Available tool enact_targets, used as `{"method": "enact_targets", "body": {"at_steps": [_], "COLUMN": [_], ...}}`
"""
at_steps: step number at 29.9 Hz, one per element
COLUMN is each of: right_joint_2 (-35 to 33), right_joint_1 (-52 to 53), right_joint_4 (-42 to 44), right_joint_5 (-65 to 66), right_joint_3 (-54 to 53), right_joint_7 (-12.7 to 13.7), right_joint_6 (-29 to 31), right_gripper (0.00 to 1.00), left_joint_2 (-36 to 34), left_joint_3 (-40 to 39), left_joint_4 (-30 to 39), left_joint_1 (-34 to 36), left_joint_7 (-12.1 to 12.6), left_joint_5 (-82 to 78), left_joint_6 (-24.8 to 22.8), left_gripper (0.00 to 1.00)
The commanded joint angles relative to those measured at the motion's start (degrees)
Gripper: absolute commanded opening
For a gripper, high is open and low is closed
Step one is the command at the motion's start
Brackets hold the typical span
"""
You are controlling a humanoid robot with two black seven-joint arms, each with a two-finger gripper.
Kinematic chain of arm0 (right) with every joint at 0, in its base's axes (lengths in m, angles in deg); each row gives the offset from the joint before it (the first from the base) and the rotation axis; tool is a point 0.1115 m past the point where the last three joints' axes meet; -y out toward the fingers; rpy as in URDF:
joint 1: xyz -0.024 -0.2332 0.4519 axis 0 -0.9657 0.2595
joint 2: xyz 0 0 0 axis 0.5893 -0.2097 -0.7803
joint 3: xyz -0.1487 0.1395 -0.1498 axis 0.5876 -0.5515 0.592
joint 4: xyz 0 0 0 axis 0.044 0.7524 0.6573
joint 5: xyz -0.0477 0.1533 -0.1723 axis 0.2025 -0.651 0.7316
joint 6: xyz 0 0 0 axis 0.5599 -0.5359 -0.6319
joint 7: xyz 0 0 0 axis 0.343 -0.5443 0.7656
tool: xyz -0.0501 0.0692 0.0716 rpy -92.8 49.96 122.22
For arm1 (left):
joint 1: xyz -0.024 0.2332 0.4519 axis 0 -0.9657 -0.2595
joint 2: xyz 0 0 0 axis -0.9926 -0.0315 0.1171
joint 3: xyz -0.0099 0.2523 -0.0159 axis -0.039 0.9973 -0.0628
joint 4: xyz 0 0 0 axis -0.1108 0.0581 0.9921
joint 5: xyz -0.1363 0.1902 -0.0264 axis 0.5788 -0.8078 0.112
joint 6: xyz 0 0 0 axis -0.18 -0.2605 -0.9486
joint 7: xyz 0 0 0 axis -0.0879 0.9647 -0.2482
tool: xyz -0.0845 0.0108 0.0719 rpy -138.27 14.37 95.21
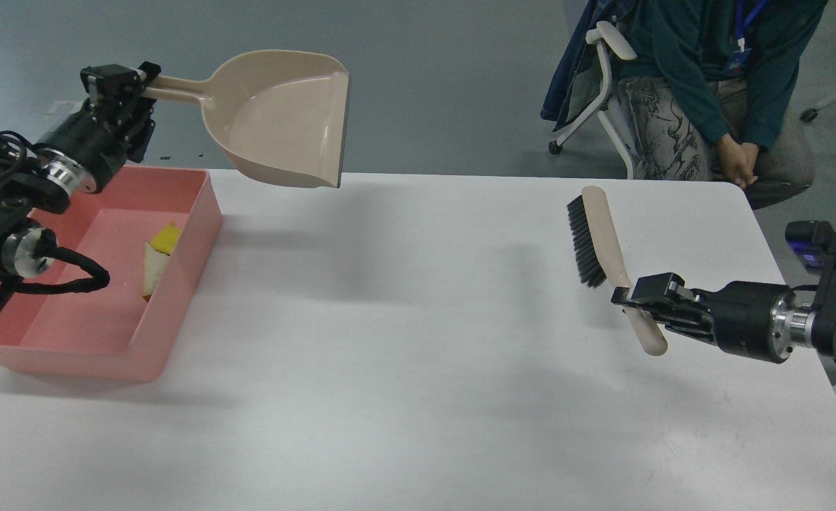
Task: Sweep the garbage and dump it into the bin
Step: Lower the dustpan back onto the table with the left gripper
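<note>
The pink bin (177, 323) stands at the table's left edge. Inside it, against its right wall, lie the yellow sponge chunk (166, 238) and the white bread slice (152, 269). My left gripper (128, 81) is shut on the long handle of the beige dustpan (283, 121) and holds it in the air, empty, beyond the table's far edge and to the right of the bin. My right gripper (634, 298) is shut on the handle of a beige brush (595, 238) with black bristles, at the table's right side.
A seated person (709, 78) on a white office chair (606, 92) is behind the table's far right corner. The white table (404, 355) spans the view. Cables hang from my left arm over the bin's left part.
</note>
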Motion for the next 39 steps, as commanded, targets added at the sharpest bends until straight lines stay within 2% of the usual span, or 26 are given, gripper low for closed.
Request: {"method": "enact_targets", "body": {"at_steps": [1, 8, 14, 26, 39], "right_joint_2": [0.1, 0.1, 0.0, 0.0, -0.1], "right_joint_1": [-0.2, -0.2, -0.2, -0.2, -0.6], "right_joint_4": [0.0, 0.0, 0.0, 0.0, 0.1], "right_joint_5": [0.0, 0.1, 0.0, 0.1, 0.1], "right_joint_3": [0.0, -0.1, -0.1, -0.1, -0.1], "right_joint_7": [0.0, 0.0, 0.0, 0.0, 0.0], "right_joint_6": [0.0, 0.0, -0.1, 0.0, -0.1], "right_gripper": [0.00, 0.00, 0.00, 0.00, 0.00], "left_joint_2": [1.4, 4.6, 6.3, 9.0, 11.9], "left_joint_3": [3.0, 9.6, 10.2, 13.6, 13.8], "left_joint_4": [2.5, 6.1, 8.1, 10.1, 9.6], "left_joint_1": [-0.1, -0.2, -1.9, -2.9, -4.0], "left_joint_7": [0.0, -0.3, -0.1, 0.0, 0.0], "left_joint_5": [0.0, -5.4, -12.1, -12.1, -12.3], "left_joint_6": [3.8, 12.0, 16.2, 20.7, 21.5], "left_gripper": [0.00, 0.00, 0.00, 0.00, 0.00]}}
